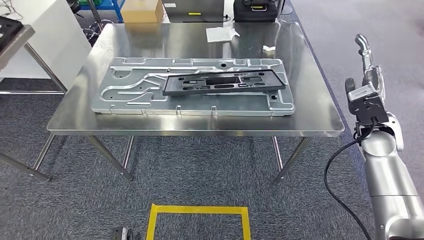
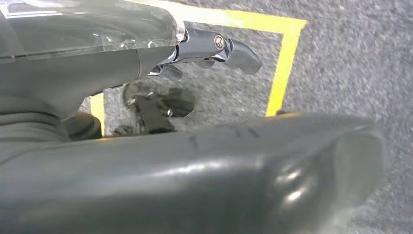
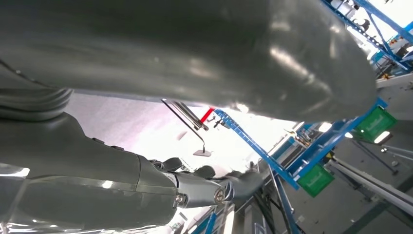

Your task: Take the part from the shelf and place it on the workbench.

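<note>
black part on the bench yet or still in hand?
On the bench. The black part lies flat on the grey metal plate atop the workbench; the right hand is raised beside the table, holding nothing.
</note>
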### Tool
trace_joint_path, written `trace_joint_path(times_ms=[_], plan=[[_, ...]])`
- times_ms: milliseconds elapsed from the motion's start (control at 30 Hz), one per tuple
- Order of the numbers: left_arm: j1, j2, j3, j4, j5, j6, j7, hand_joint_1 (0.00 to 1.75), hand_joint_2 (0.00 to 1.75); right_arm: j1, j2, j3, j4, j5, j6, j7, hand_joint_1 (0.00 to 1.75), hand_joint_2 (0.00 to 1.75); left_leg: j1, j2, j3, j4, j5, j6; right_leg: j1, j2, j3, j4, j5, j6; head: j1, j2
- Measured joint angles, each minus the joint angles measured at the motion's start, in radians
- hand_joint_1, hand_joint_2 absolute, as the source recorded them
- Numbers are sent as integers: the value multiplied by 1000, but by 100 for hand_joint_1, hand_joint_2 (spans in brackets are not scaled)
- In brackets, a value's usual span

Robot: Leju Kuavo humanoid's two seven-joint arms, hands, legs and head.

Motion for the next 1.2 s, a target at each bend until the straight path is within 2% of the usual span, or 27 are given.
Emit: trace_joint_path(times_ms=[33,67,100,167,233,300,367,400,433,500,533,567,600,633,667,733,767,800,867,900,967,1033,1067,1100,1133,1167,1200], plan=[[0,2,3,0,0,0,1,0,0,4,1,0,0,2,-6,-3,0,0,4,0,-11,61,-30,-5,0,0,-15,1,11,1,0,0],[0,4,5,0,0,-1,3,0,0,9,2,0,0,5,-13,-6,0,0,7,0,-10,99,-35,-9,-1,-1,-30,1,23,3,0,0],[1,5,6,0,0,-2,3,0,0,13,5,0,1,10,-19,-7,0,0,9,0,7,104,-20,-12,-2,-1,-45,3,34,6,0,0],[0,7,7,0,-1,-4,4,0,0,19,11,1,0,20,-28,-9,0,0,13,0,90,16,30,-14,-5,-1,-71,8,53,15,0,0],[-2,7,7,0,-2,-6,4,0,0,18,15,3,-4,29,-33,-7,0,0,10,-1,188,-121,30,-7,-7,-1,-87,12,69,29,0,0],[-3,7,7,0,-2,-8,1,0,0,14,19,5,-8,34,-35,-4,0,0,4,-4,222,-185,13,10,-6,-3,-90,10,86,44,0,0],[0,7,7,0,-3,-9,-2,0,0,12,21,7,-7,35,-34,-1,0,0,2,-3,210,-191,30,31,-9,-3,-92,4,97,59,0,0],[0,7,7,0,-3,-9,-2,0,0,12,21,7,-7,35,-33,1,0,0,2,-1,202,-193,42,42,-11,-3,-98,14,78,64,0,0],[1,6,8,0,-3,-8,-3,0,0,12,21,7,-7,35,-32,2,0,0,2,1,191,-197,56,52,-12,-2,-110,43,41,67,0,0],[2,6,8,0,-4,-8,-4,0,0,14,20,7,-6,33,-26,4,0,0,0,3,162,-198,83,63,-11,0,-144,161,-68,69,1,0],[2,6,8,0,-4,-7,-4,0,0,15,20,7,-6,31,-22,4,0,0,-2,3,145,-196,96,65,-10,0,-159,230,-106,71,0,0],[3,6,8,0,-4,-6,-4,0,0,16,20,7,-5,29,-18,4,0,0,-5,3,128,-195,108,66,-9,1,-163,281,-119,71,0,0],[5,6,8,0,-4,-4,-3,0,0,15,19,7,-4,27,-13,5,0,0,-7,3,110,-193,119,66,-7,1,-152,303,-111,69,1,0],[5,6,8,0,-3,-3,-3,0,0,13,19,7,-2,25,-9,5,0,0,-9,3,94,-190,129,66,-5,1,-122,287,-87,65,0,0],[6,6,9,0,-4,-1,-2,0,0,8,19,7,1,23,-5,5,0,0,-11,3,80,-187,139,65,-2,2,-74,235,-65,59,0,0],[6,4,9,0,-4,3,-1,0,0,-9,19,8,4,23,-2,4,0,0,-14,2,60,-181,156,59,8,1,38,87,-64,43,0,0],[6,3,9,0,-4,5,0,0,0,-17,19,8,5,23,-1,4,0,0,-14,2,56,-180,165,55,13,1,75,32,-74,37,0,0],[7,3,10,0,-4,7,1,0,0,-24,19,8,7,23,0,4,0,0,-14,2,54,-182,173,50,17,0,93,0,-83,33,0,0],[10,3,12,1,-4,11,2,0,0,-32,20,10,14,23,3,5,0,0,-12,1,51,-187,187,38,18,-3,89,-15,-68,24,0,0],[13,3,12,2,-3,11,2,0,0,-36,21,12,18,23,4,6,0,0,-11,1,44,-179,174,32,15,-6,81,-20,-56,16,0,0],[17,4,13,3,-3,14,3,0,0,-40,24,16,25,23,6,5,0,0,-8,0,17,-112,97,21,7,-11,58,-27,-28,4,0,0],[19,6,14,5,-3,22,5,0,0,-40,27,19,33,23,8,4,0,0,0,0,-15,17,3,9,6,-11,24,-26,-2,1,0,0],[20,8,14,5,-4,31,9,0,0,-37,29,20,37,23,9,3,0,0,4,1,-22,74,-15,3,6,-11,7,-25,11,3,0,0],[22,11,14,6,-6,42,13,0,0,-32,31,22,42,23,9,2,0,0,8,1,-16,105,-9,-2,5,-12,-11,-23,23,6,0,0],[23,13,14,7,-9,54,18,0,0,-26,33,24,45,23,8,0,0,0,11,1,6,103,15,-5,3,-12,-27,-20,34,10,0,0],[25,16,14,8,-12,69,23,0,0,-18,34,25,49,23,6,-1,0,0,14,1,45,64,42,-8,1,-12,-43,-15,44,15,0,0],[26,18,14,9,-15,84,30,0,0,-10,36,25,52,23,2,-3,0,0,16,0,97,-2,52,-10,-1,-12,-58,-9,52,21,0,0]])
